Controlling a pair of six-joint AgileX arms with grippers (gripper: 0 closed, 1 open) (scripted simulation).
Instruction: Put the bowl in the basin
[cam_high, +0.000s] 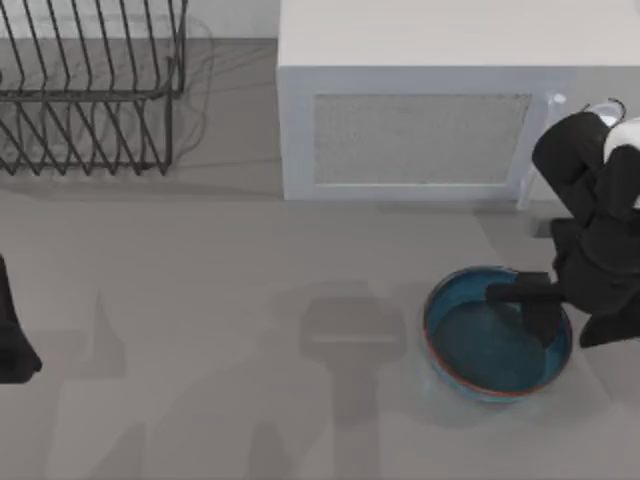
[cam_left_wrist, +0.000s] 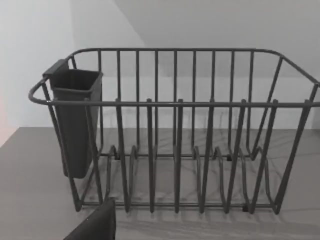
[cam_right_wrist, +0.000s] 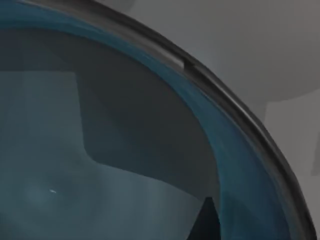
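Observation:
The glossy blue bowl (cam_high: 480, 345) with a thin reddish-brown rim is at the right front of the table and looks raised a little above it. My right gripper (cam_high: 537, 300) reaches in from the right and is shut on the bowl's far right rim, with one dark finger inside it. In the right wrist view the bowl's blue inside (cam_right_wrist: 100, 150) is very close, and a dark fingertip (cam_right_wrist: 206, 222) shows against it. No other basin is in view. My left arm (cam_high: 12, 335) stays parked at the table's left edge.
A large white microwave-like box (cam_high: 440, 110) stands at the back, just behind the right arm. A dark wire dish rack (cam_high: 90, 90) stands at the back left; in the left wrist view the rack (cam_left_wrist: 175, 135) carries a dark cup holder (cam_left_wrist: 75, 120).

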